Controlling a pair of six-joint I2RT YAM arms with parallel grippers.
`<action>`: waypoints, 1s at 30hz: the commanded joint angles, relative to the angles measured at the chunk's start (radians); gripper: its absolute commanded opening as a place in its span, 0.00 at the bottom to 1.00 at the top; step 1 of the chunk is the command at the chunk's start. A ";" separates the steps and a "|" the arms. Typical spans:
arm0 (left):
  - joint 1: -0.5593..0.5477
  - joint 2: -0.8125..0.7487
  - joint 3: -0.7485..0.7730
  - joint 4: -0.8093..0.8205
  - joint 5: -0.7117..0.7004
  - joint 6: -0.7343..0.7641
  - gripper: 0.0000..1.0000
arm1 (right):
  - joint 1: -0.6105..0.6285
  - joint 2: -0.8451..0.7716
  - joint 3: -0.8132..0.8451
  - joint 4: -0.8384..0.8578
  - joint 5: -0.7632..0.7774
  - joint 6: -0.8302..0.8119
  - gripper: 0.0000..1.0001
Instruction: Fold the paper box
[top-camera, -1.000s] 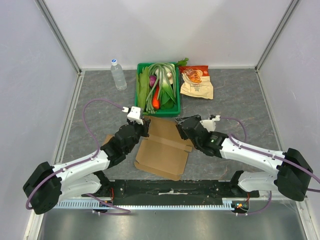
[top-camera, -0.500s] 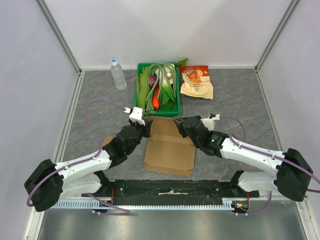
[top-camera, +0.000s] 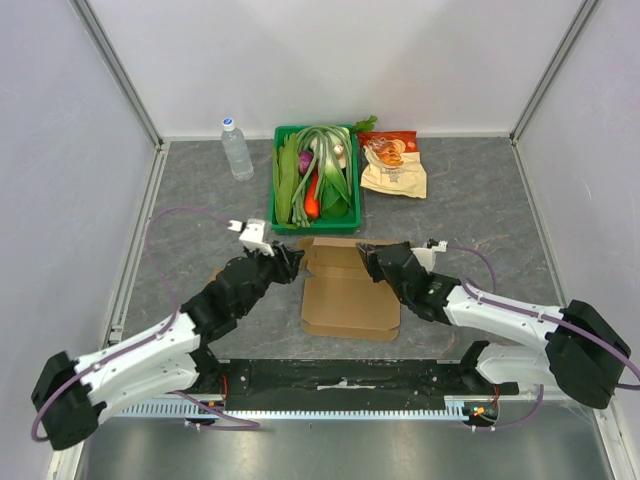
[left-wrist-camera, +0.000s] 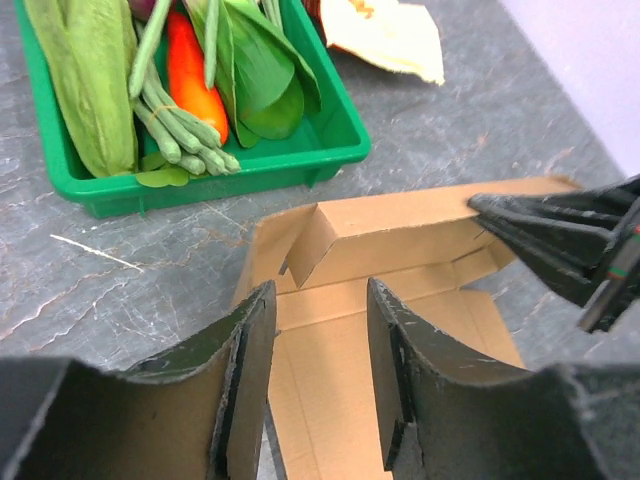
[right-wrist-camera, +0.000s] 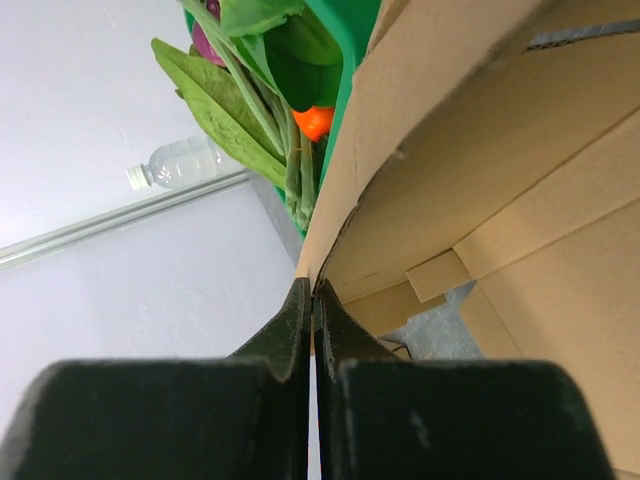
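The paper box (top-camera: 350, 300) is a flat brown cardboard blank held up by my right gripper between my arms, its far flaps partly raised. In the left wrist view the box (left-wrist-camera: 400, 235) shows one far flap standing up. My left gripper (top-camera: 291, 263) hovers at the box's left edge. It is open, and its fingers (left-wrist-camera: 255, 330) have nothing between them. My right gripper (top-camera: 371, 262) is at the far right flap. In the right wrist view its jaws (right-wrist-camera: 312, 296) are shut on the edge of that curved flap (right-wrist-camera: 450, 110).
A green tray (top-camera: 315, 229) of vegetables stands just beyond the box, close to the raised flaps. A water bottle (top-camera: 236, 148) stands to its left and a snack bag (top-camera: 392, 165) lies to its right. White walls enclose the table.
My left gripper has let go of the box and opened, drawing back to the left. My right gripper has shut on the far flap. The box has swung square and shifted right.
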 joint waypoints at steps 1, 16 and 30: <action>0.006 -0.139 0.000 -0.163 -0.098 -0.156 0.49 | -0.027 -0.031 -0.061 0.032 -0.003 0.256 0.00; 0.210 0.353 0.167 -0.096 0.213 -0.144 0.45 | -0.058 -0.046 -0.123 0.146 -0.063 0.170 0.00; 0.209 0.341 0.052 0.093 0.449 -0.059 0.36 | -0.059 -0.060 -0.193 0.264 -0.061 0.106 0.00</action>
